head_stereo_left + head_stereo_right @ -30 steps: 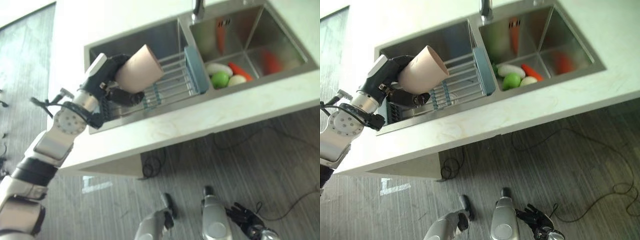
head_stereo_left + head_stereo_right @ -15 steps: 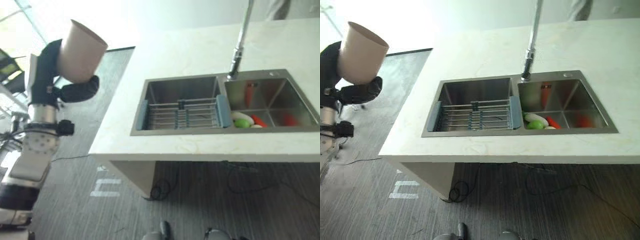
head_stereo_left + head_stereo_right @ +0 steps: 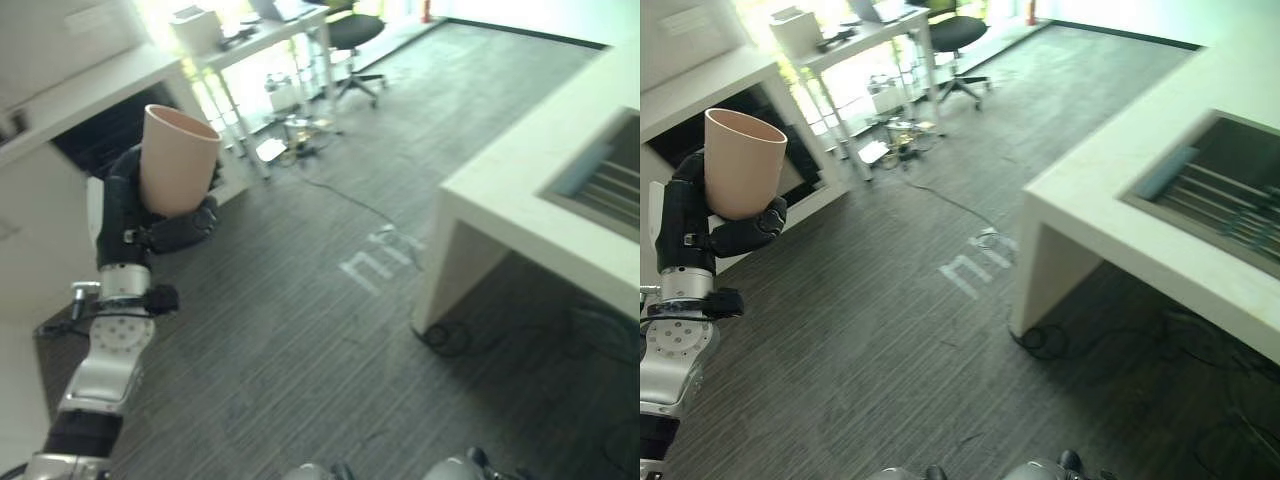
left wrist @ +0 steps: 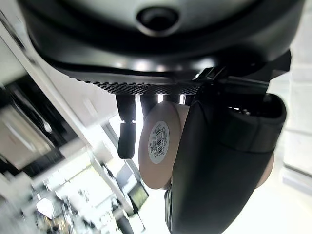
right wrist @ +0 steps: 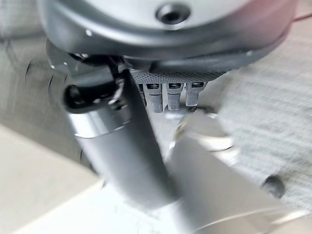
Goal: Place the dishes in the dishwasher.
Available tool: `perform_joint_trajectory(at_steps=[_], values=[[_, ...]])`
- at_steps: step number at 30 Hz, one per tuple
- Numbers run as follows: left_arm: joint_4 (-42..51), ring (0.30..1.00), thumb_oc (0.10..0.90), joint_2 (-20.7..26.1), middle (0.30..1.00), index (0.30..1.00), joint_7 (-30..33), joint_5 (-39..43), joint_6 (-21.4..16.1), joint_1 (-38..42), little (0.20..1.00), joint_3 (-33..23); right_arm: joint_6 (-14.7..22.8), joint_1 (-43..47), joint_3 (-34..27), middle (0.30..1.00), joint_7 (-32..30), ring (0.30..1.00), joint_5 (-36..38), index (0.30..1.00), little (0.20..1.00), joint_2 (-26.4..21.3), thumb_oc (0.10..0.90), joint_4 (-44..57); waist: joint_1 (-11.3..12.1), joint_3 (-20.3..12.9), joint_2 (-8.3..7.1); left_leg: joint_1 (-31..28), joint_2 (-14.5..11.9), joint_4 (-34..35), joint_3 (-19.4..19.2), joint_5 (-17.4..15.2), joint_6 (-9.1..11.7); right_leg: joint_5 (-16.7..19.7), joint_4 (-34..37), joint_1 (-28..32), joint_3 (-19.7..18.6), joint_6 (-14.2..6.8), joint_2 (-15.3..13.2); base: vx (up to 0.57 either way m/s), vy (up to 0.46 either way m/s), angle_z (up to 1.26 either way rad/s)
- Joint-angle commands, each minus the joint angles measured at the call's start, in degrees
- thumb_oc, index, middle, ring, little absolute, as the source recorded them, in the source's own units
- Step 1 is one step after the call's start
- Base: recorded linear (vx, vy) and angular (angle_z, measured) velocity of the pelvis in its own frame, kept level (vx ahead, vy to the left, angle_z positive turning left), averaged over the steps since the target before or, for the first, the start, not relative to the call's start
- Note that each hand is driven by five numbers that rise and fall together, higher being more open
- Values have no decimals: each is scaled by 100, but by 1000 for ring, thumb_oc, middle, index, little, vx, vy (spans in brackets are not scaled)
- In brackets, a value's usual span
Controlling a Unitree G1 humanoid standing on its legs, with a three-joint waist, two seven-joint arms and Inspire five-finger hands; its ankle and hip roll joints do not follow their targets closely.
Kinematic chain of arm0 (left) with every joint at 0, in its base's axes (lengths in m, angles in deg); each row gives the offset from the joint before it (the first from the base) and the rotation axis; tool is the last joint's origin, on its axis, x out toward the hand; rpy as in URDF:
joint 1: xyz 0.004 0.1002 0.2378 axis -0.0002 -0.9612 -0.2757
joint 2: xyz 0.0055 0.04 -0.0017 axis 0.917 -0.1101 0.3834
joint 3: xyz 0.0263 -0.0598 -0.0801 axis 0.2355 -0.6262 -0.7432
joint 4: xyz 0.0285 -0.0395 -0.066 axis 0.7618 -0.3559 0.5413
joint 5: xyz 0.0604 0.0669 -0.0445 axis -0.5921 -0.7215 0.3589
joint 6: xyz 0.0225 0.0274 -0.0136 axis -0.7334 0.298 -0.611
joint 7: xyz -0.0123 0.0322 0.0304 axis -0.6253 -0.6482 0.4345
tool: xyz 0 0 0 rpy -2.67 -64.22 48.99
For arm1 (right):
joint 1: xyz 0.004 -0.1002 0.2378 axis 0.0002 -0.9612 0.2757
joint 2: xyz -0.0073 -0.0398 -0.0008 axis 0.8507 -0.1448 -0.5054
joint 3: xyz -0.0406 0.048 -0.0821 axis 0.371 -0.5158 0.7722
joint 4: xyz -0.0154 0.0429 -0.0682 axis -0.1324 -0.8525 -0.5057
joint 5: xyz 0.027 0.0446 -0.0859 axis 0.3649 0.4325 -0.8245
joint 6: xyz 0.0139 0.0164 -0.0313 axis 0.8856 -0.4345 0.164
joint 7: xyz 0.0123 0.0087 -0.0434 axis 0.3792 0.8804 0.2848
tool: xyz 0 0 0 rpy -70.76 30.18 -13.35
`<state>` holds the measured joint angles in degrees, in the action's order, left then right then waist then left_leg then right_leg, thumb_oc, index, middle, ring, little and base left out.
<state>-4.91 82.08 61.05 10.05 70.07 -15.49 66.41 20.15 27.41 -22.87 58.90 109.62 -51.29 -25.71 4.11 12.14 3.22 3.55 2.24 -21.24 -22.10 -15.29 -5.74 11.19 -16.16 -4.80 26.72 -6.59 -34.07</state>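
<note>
A beige cup [image 3: 178, 160] stands upright in the air at the left, mouth up. My left hand [image 3: 125, 225] is shut on it, fingers behind its wall and thumb across the front below it. In the left wrist view the cup's base [image 4: 158, 146] with a round sticker shows between a curled finger [image 4: 126, 139] and the thumb [image 4: 219, 161]. Behind the cup, a dark opening [image 3: 785, 110] gapes in a white cabinet. My right hand [image 5: 168, 95] hangs low over the floor with short straight fingers and holds nothing.
The white counter [image 3: 1110, 200] with the sink and its wire rack [image 3: 1230, 205] juts in from the right. White desks and an office chair [image 3: 355, 30] stand at the far back. Grey floor with a white marking [image 3: 975, 270] lies between.
The camera has swung left, away from the sink, which has slid to the right edge. The cup stays in my left hand and now stands upright before the white cabinet.
</note>
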Motion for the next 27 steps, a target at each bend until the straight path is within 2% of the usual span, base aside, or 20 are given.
perform_joint_trajectory(at_steps=[1, 2, 3, 4, 5, 7, 9, 11, 13, 14, 15, 17, 18, 19, 20, 21, 22, 23, 25, 27], values=[[669, 300, 400, 453, 300, 300, 1, 192, -790, 726, 300, -479, 73, 138, 328, 900, 68, 900, 262, 900, 900, 309, 800, 200, -305, -97, 279, -100, -399, 405, 1108, 318, 574, -1422, -102, 446, -591, -418, 1171, 119, 156, 132], [613, 300, 400, 399, 300, 300, -157, 211, -868, 904, 300, -271, 99, 89, 423, 900, -39, 900, 411, 900, 900, 402, 800, 388, -520, -88, 293, -19, -275, 405, 1560, 327, 475, -1749, -102, 373, -1194, -304, 1841, 133, 161, 157], [601, 300, 400, 390, 300, 300, -165, 200, -856, 951, 300, -227, 122, 74, 444, 900, -51, 900, 386, 900, 900, 422, 800, 433, -572, -85, 287, -14, -243, 405, 1645, 319, 456, -1819, -102, 374, -1285, -279, 1980, 266, 169, 219], [599, 300, 400, 338, 300, 300, -155, 119, -786, 1107, 300, -96, 122, 47, 578, 900, -80, 900, 391, 900, 900, 448, 800, 640, -676, -93, 203, 2, -88, 405, 1834, 297, 392, -1948, -102, 332, -1493, -187, 2393, 321, 187, 280], [639, 300, 400, 256, 300, 300, -63, -52, -653, 1206, 300, -20, 22, 89, 720, 900, -18, 900, 401, 900, 900, 410, 800, 801, -706, -98, 56, -8, 35, 405, 1815, 260, 355, -1892, -102, 128, -1408, -156, 2633, 401, 160, 252], [674, 300, 400, 205, 300, 300, 19, -153, -552, 1268, 300, 21, -75, 175, 802, 900, 79, 900, 394, 900, 900, 317, 800, 840, -748, -27, -85, -124, 143, 405, 1745, 130, 317, -1734, -102, -211, -1366, -204, 2699, 317, 18, 102], [647, 300, 400, 180, 300, 300, -6, -127, -432, 1467, 300, 139, -120, 239, 867, 900, 152, 900, 394, 900, 900, 304, 800, 806, -906, 124, -277, -387, 372, 405, 1811, -173, 212, -1206, -102, -1017, -1476, -402, 2723, 419, -99, 14], [556, 300, 400, 191, 300, 300, -87, -100, -495, 1567, 300, 151, -154, 249, 836, 900, 185, 900, 408, 900, 900, 336, 800, 760, -965, 201, -334, -605, 390, 405, 1823, -332, 177, -896, -102, -1344, -1318, -480, 2707, 449, -135, 11], [510, 300, 400, 156, 300, 300, -142, -101, -587, 1607, 300, 160, -200, 250, 814, 900, 196, 900, 488, 900, 900, 331, 800, 732, -1009, 188, -319, -785, 358, 405, 1848, -348, 205, -912, -102, -1270, -1276, -384, 2801, 417, -126, 51], [540, 300, 400, 52, 300, 300, -133, -126, -596, 1608, 300, 200, -279, 256, 773, 900, 175, 900, 481, 900, 900, 296, 800, 681, -1051, 109, -256, -1110, 306, 405, 1983, -303, 326, -998, -102, -1188, -1298, -262, 2883, 415, -141, 31], [576, 300, 400, -15, 300, 300, -72, -174, -579, 1590, 300, 245, -321, 275, 745, 900, 186, 900, 399, 900, 900, 263, 800, 629, -1092, 34, -198, -1352, 188, 405, 1979, -21, 488, -1181, -102, -1069, -1269, -114, 2954, 455, -164, 22], [627, 300, 400, -147, 300, 300, 11, -309, -557, 1601, 300, 312, -245, 307, 825, 900, 244, 900, 232, 900, 900, 224, 800, 514, -1115, -33, -141, -1701, -195, 150, 1807, 1108, 925, -1491, -102, -827, -1222, 159, 3019, 390, -169, 48], [649, 300, 400, -167, 300, 300, 36, -368, -575, 1598, 300, 313, -145, 320, 897, 900, 299, 900, 188, 900, 900, 194, 800, 455, -1101, -28, -155, -1514, -268, -496, 1855, 1473, 1086, -1614, -102, -707, -1264, 287, 3044, 475, -235, 76], [713, 300, 400, -169, 300, 300, 29, -377, -546, 1560, 300, 253, -22, 352, 971, 900, 346, 900, 222, 900, 900, 124, 800, 374, -1008, -15, -227, -994, -181, -1595, 1957, 1715, 1170, -1740, -102, -524, -1355, 430, 3045, 474, -273, 68], [707, 300, 400, -154, 300, 300, -25, -332, -523, 1597, 300, 215, 34, 376, 993, 900, 376, 900, 346, 900, 900, 61, 800, 327, -914, 22, -379, -219, -93, -2440, 1861, 1693, 1123, -1836, -102, -362, -1459, 510, 2983, 425, -263, 48], [677, 300, 400, -134, 300, 300, -83, -317, -518, 1667, 300, 218, 68, 393, 964, 900, 421, 900, 459, 900, 900, 6, 800, 283, -841, 68, -425, 272, -131, -2548, 1750, 1541, 1027, -1925, -102, -243, -1520, 521, 3007, 427, -180, -21], [609, 300, 400, -88, 300, 300, -183, -267, -601, 1719, 300, 226, 87, 447, 881, 900, 502, 900, 460, 900, 900, -45, 800, 249, -723, 160, -421, 657, -203, -1826, 1523, 1288, 855, -2081, -102, -46, -1598, 495, 3071, 458, -43, -57], [598, 300, 400, -40, 300, 300, -143, -272, -638, 1705, 300, 238, 68, 520, 885, 900, 495, 900, 398, 900, 900, -62, 800, 253, -647, 195, -443, 802, -64, -1192, 1397, 1273, 776, -2137, -102, 12, -1725, 462, 3077, 695, 129, -60], [629, 300, 400, -15, 300, 300, 32, -333, -698, 1497, 300, 168, -32, 653, 1000, 900, 409, 900, 228, 900, 900, -66, 800, 271, -361, 269, -344, 1333, 153, 277, 1387, 1717, 845, -2335, -102, 253, -2085, 410, 3336, 728, 209, -67], [682, 300, 400, -120, 300, 300, 62, -453, -830, 1197, 300, 54, -114, 682, 1099, 900, 338, 900, 128, 900, 900, -25, 800, 236, -141, 296, -171, 2011, -35, 405, 1349, 1914, 950, -2545, -102, 564, -2187, 444, 3600, 643, 126, -129]])
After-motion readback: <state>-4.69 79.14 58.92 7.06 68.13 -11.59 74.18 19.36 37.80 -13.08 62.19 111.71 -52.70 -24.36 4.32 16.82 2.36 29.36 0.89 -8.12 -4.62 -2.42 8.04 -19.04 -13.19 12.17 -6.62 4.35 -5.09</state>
